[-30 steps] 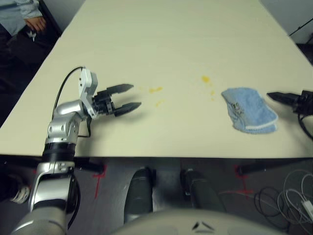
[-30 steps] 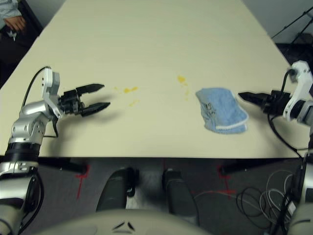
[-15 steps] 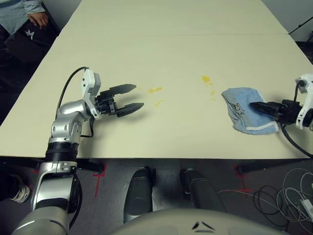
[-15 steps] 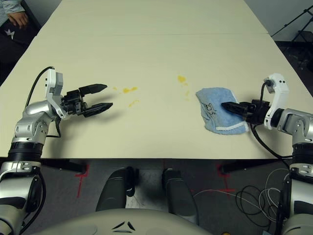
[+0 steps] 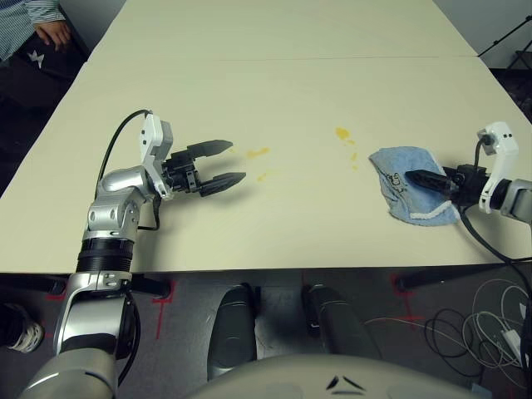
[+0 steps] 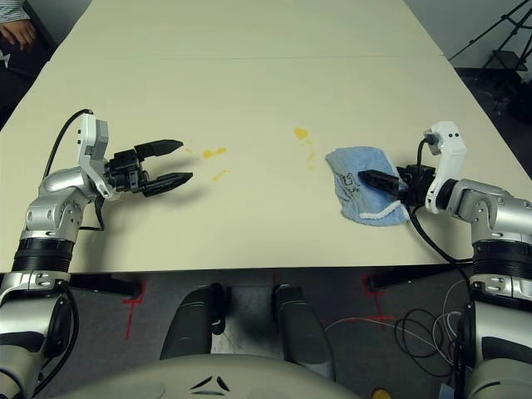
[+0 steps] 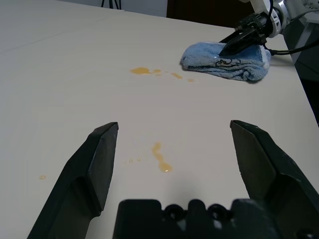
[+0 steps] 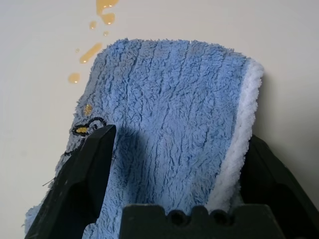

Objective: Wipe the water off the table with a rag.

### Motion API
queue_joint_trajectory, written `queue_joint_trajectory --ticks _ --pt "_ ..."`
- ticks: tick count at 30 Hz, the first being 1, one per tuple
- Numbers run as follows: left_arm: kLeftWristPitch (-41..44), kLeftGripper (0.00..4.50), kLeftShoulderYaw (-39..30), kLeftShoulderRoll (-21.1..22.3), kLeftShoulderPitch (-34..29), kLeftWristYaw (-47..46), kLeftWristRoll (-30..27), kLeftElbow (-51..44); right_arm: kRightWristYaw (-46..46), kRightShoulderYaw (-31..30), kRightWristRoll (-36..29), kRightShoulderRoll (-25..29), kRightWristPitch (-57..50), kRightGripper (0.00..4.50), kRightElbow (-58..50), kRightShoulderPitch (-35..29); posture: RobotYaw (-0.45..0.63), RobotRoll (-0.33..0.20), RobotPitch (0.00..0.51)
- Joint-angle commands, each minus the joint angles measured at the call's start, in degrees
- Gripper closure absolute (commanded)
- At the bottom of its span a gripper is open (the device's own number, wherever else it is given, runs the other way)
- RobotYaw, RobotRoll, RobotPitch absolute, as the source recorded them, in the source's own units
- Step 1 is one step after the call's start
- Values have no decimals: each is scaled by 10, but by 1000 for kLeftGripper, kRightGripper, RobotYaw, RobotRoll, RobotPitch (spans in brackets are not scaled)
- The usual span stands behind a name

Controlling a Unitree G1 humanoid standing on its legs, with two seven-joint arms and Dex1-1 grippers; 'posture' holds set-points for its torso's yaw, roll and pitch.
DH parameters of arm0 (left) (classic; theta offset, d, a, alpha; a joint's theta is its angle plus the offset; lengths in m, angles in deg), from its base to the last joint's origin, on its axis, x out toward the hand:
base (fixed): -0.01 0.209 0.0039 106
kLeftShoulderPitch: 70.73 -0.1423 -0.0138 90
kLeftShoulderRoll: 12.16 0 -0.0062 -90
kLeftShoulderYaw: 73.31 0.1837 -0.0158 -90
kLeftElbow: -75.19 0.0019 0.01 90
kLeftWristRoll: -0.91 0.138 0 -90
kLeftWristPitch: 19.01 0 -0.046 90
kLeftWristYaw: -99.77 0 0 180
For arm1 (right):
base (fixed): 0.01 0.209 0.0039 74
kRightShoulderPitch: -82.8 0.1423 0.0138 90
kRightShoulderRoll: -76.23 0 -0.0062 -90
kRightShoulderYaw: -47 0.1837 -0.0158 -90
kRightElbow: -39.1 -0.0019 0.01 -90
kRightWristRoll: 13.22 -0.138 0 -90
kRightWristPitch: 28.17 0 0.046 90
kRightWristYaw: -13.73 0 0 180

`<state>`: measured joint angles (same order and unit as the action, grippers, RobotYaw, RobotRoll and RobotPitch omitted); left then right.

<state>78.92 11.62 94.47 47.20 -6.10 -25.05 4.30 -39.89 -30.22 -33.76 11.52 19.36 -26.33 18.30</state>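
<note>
Blue terry rag (image 5: 413,184) is lying on the cream table (image 5: 208,100), with the right gripper (image 5: 409,176) down at it, fingers wide, one on either side. Left gripper (image 5: 239,160) is hanging out by the yellow-orange splotches (image 5: 258,153), fingers spread, nothing between them.

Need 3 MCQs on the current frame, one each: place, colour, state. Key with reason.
1. Rag lies:
A) left of the splotches
B) right of the splotches
C) on the floor

2. Rag hem:
A) white
B) red
C) black

3. Left tool:
A) clamped on the rag
B) shut, empty
C) open, empty

1 B: the rag lies to the right of the yellow-orange splotches.
2 A: the hem is a white strip edging the blue terry.
3 C: the left tool has its fingers spread with only air between them, over the table.
</note>
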Motion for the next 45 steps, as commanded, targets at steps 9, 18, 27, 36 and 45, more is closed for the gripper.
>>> queue_joint_trajectory --ticks 9,18,27,36,45 --pt "-7 0 8 -3 -1 2 11 11 -2 -36 20 -6 23 3989 32 -10 103 0 183" --pt "-13 0 9 -3 0 2 15 17 36 19 -9 -28 49 4498 46 27 101 0 183" --pt "-27 0 9 -4 4 2 20 30 119 64 -21 -51 90 4498 87 103 102 0 180" --pt "-33 0 9 -2 5 1 21 33 139 12 22 -84 124 4498 163 158 113 0 178" --pt "-33 0 7 4 0 0 20 27 121 -50 75 -133 155 4498 258 202 134 0 176"
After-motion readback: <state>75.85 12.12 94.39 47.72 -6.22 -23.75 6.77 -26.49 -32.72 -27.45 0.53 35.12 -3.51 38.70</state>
